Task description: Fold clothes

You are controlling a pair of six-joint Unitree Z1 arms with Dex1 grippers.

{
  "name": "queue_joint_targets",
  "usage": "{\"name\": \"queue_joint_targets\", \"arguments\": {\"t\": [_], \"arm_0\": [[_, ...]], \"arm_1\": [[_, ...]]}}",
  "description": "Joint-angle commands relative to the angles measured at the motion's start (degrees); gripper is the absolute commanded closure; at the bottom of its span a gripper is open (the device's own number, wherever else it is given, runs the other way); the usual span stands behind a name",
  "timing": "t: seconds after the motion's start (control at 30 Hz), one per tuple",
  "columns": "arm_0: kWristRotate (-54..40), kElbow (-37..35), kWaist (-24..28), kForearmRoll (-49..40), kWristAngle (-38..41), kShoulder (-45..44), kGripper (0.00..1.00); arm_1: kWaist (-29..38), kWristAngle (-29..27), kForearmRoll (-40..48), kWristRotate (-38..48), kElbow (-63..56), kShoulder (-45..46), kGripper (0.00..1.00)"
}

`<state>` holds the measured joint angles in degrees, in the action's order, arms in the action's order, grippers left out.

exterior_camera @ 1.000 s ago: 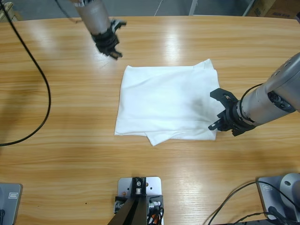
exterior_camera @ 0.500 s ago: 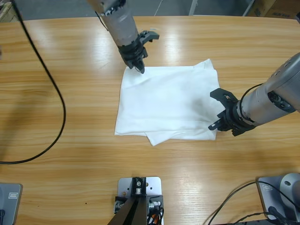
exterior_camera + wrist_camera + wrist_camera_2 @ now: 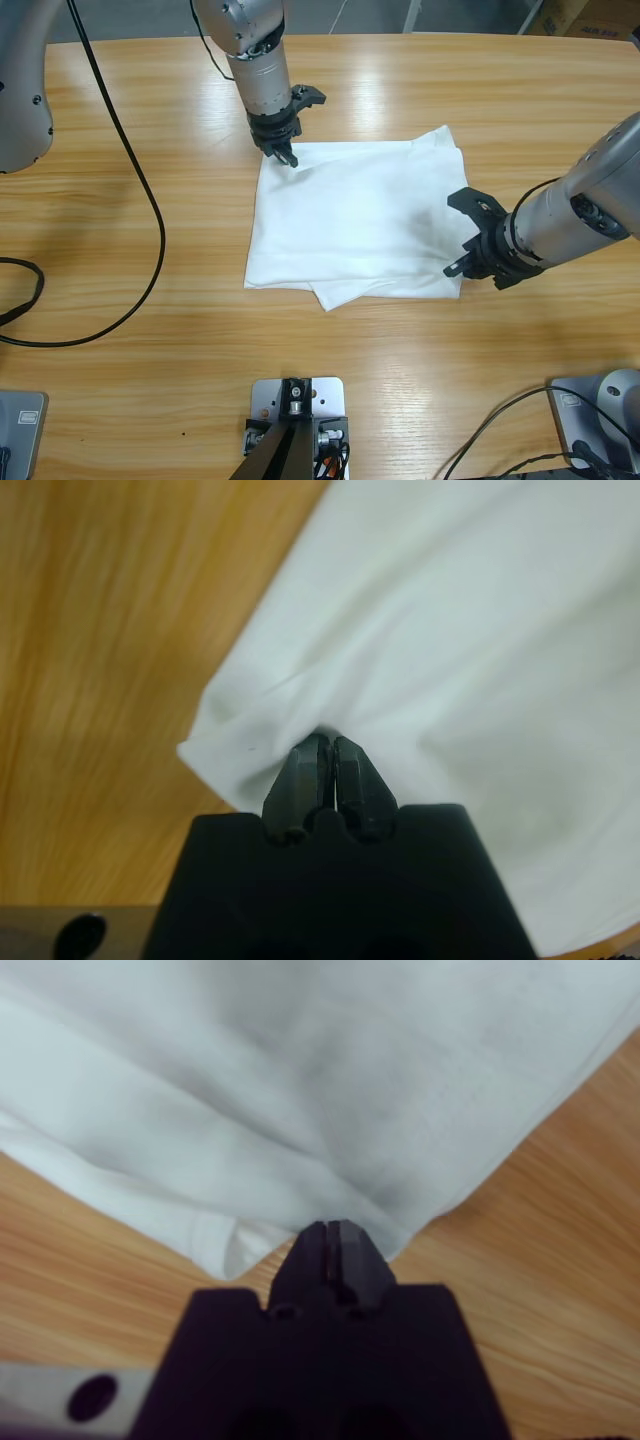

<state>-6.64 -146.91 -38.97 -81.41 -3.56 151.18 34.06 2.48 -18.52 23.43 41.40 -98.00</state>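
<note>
Left gripper (image 3: 285, 155) had swung onto shirt (image 3: 355, 220) corner, pressed there with shut jaws; right gripper (image 3: 462, 262) stayed pinching opposite corner. Fold could begin.

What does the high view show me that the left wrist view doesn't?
Only the high view shows the whole folded T-shirt, the right gripper at its near right corner, and a black cable on the table. Only the left wrist view shows the left gripper with shut jaws pressed on the cloth. Both show that gripper at the shirt's far left corner.
</note>
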Motion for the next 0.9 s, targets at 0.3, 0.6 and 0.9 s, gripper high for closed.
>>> {"name": "queue_joint_targets", "arguments": {"t": [0.3, 0.6, 0.9], "arm_0": [[5.9, -5.2, 3.9, -3.3, -2.5, 6.3, 1.000], [10.5, -5.0, 5.4, -7.5, -0.7, -4.7, 1.000], [12.5, 12.8, 10.9, -6.3, 9.2, -19.3, 0.451]], "arm_1": [[0.6, -0.1, -1.1, 4.0, -4.5, 1.3, 1.000], [0.7, -2.5, -5.3, 3.4, -1.3, 9.3, 0.386], [0.7, -2.5, -9.9, 4.0, 1.9, 14.6, 0.000]]}}
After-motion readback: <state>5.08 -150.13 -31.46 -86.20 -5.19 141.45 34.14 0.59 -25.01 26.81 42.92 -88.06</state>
